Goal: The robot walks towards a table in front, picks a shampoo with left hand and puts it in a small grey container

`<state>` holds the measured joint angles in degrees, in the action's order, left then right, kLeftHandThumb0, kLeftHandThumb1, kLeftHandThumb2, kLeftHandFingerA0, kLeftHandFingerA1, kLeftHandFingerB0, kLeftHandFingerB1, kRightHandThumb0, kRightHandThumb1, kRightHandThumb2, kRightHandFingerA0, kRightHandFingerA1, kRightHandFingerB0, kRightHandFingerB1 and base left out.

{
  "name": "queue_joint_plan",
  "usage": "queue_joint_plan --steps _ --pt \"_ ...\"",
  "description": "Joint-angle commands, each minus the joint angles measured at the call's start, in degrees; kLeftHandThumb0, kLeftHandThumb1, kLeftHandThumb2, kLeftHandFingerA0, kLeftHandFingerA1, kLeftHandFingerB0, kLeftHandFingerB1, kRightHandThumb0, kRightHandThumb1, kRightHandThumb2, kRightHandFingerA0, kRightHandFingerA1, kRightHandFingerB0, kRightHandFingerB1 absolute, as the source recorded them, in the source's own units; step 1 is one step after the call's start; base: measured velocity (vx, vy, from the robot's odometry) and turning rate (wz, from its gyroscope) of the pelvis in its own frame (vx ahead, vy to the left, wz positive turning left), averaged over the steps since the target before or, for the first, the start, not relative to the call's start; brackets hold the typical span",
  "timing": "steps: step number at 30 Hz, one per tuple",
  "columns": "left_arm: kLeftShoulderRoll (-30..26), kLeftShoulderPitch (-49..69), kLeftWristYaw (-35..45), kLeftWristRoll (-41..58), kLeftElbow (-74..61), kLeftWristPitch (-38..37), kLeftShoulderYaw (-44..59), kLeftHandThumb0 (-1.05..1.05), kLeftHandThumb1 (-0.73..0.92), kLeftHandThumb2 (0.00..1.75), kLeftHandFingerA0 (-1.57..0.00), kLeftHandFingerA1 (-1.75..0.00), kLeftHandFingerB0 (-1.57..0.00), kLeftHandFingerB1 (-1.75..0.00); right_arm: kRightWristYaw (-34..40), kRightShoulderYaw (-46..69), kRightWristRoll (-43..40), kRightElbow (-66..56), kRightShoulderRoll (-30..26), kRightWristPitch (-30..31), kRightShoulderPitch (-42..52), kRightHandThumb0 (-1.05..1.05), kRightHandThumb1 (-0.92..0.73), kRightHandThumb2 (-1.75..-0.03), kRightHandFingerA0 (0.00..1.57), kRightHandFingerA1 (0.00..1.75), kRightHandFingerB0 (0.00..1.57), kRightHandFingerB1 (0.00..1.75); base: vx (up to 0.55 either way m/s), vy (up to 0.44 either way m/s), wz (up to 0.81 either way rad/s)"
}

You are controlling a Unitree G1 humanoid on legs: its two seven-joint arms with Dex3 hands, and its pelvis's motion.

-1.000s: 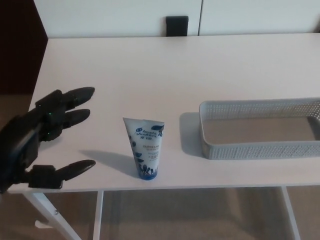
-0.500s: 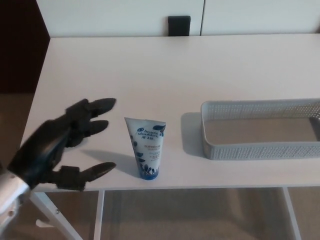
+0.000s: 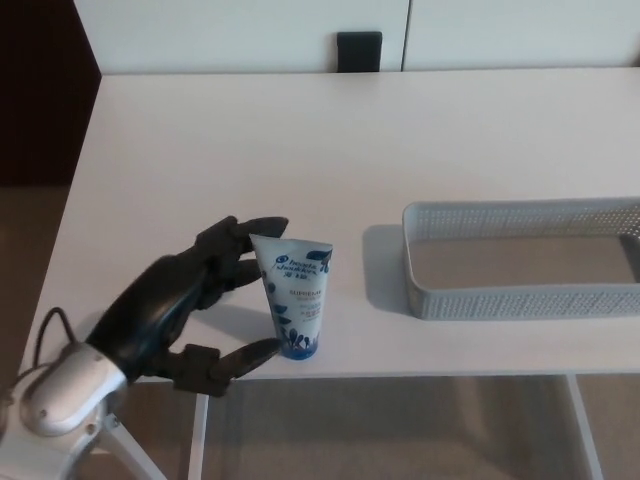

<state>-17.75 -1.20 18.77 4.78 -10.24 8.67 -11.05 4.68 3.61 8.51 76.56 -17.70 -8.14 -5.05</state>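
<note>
A white shampoo tube with blue print stands upright on its cap near the front edge of the white table. My left hand is open right beside it on its left. Two fingers reach behind the tube's top, and the thumb lies by its base. The fingers have not closed around the tube. The grey perforated container sits to the right of the tube, and nothing shows inside it. My right hand is out of the picture.
A small black square sits on the white wall behind the table's far edge. The table's white legs show below the front edge, over a brown floor.
My left hand has moved right across the table, from well left of the tube to right against it, fingers still apart. The tube and container have stayed put.
</note>
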Motion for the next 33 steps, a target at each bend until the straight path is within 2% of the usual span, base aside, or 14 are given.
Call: queue_joint_plan --steps 1,10,11,12,17,19,21,23,24,26,30,31,32,33 --pt "1.31 -1.58 -0.84 -1.92 1.55 1.83 -0.15 -0.35 0.49 0.59 -0.1 -0.36 -0.08 -0.27 -0.67 0.88 -0.69 0.12 -0.05 0.45 -0.21 -0.33 -0.68 -0.59 0.76 0.5 0.6 0.43 0.0 0.0 0.0" --pt "3.78 -3.13 -0.66 -2.25 1.54 4.87 -0.74 -0.34 0.47 0.55 -0.11 -0.34 -0.1 -0.25 -0.68 -0.05 0.0 -1.03 -0.05 0.16 -0.77 -0.33 -0.69 -0.6 0.76 0.55 0.6 0.44 0.0 0.0 0.0" --pt "4.25 -3.35 -0.83 -2.75 1.65 4.93 -1.2 -0.33 0.3 0.74 -0.04 -0.45 0.0 -0.38 -0.61 -0.07 0.14 -0.54 -0.06 0.13 -0.81 -0.33 -0.69 -0.61 0.77 0.51 0.6 0.43 0.0 0.0 0.0" --pt "4.54 -3.56 -0.84 -3.01 1.85 4.9 -1.41 -0.34 0.3 0.73 -0.04 -0.45 0.0 -0.37 -0.65 0.02 0.09 -0.35 -0.12 0.36 -1.05 -0.34 -0.69 -0.61 0.77 0.51 0.59 0.43 0.0 0.0 0.0" --pt "5.49 -4.46 -0.97 -4.04 2.37 5.1 -2.53 -0.36 0.29 0.72 -0.04 -0.45 -0.02 -0.35 -0.68 -0.11 0.13 -0.36 -0.14 0.27 -1.43 -0.33 -0.68 -0.59 0.78 0.51 0.6 0.42 0.0 0.0 0.0" --pt "5.91 -4.95 -0.83 -4.05 2.91 5.36 -2.68 -0.41 0.44 0.57 -0.11 -0.38 -0.1 -0.23 -0.57 0.29 -0.21 -0.1 -0.02 0.22 -1.61 -0.33 -0.68 -0.59 0.78 0.5 0.6 0.42 0.0 0.0 0.0" --pt "6.56 -4.84 -0.91 -4.04 3.06 5.63 -2.9 -0.33 0.3 0.73 -0.02 -0.45 -0.01 -0.36 -0.44 0.18 -0.11 -0.27 0.03 0.27 -1.76 -0.33 -0.68 -0.59 0.76 0.5 0.6 0.42 0.0 0.0 0.0" --pt "7.15 -4.89 -1.05 -4.24 3.53 5.66 -3.16 -0.32 0.3 0.73 -0.03 -0.45 -0.01 -0.36 -0.41 0.16 -0.15 -0.51 0.01 0.14 -1.79 -0.34 -0.68 -0.59 0.76 0.5 0.6 0.42 0.0 0.0 0.0" --pt "7.4 -4.84 -1.43 -4.8 4.13 5.38 -3.54 -0.37 0.44 0.56 -0.13 -0.38 -0.09 -0.24 -0.46 0.34 -0.38 -0.68 0.04 0.3 -1.9 -0.34 -0.68 -0.6 0.77 0.52 0.6 0.43 0.0 0.0 0.0" --pt "7.47 -4.78 -1.59 -5.36 4.54 5.19 -3.88 -0.35 0.46 0.54 -0.15 -0.35 -0.07 -0.25 -0.56 0.33 -0.38 -0.73 0.01 0.43 -1.94 -0.33 -0.69 -0.6 0.77 0.51 0.59 0.42 0.0 0.0 0.0" --pt "7.49 -4.67 -2.34 -7.0 5.34 5.64 -4.68 -0.41 0.43 0.62 -0.13 -0.41 -0.06 -0.22 -0.47 0.43 -0.45 -0.91 -0.04 0.13 -2.1 -0.34 -0.68 -0.61 0.77 0.53 0.61 0.44 0.0 0.0 0.0" --pt "7.29 -4.76 -2.73 -7.96 5.65 5.6 -5.09 -0.25 0.37 0.88 -0.06 -0.49 0.0 -0.48 -0.43 0.57 -0.59 -0.95 0.01 0.11 -2.17 -0.34 -0.68 -0.6 0.76 0.54 0.61 0.44 0.0 0.0 0.0" --pt "7.24 -4.74 -2.85 -8.27 5.73 5.59 -5.21 -0.25 0.37 0.88 -0.06 -0.49 0.0 -0.48 -0.42 0.63 -0.64 -0.96 0.03 0.1 -2.15 -0.34 -0.68 -0.6 0.76 0.54 0.61 0.44 0.0 0.0 0.0" --pt "7.07 -4.59 -3.07 -8.92 6.43 5.13 -5.54 -0.37 0.48 0.56 -0.39 -0.45 -0.08 -0.21 -0.35 0.47 -0.47 -1.13 -0.09 -0.09 -2.07 -0.34 -0.68 -0.61 0.77 0.56 0.61 0.44 0.0 0.0 0.0"
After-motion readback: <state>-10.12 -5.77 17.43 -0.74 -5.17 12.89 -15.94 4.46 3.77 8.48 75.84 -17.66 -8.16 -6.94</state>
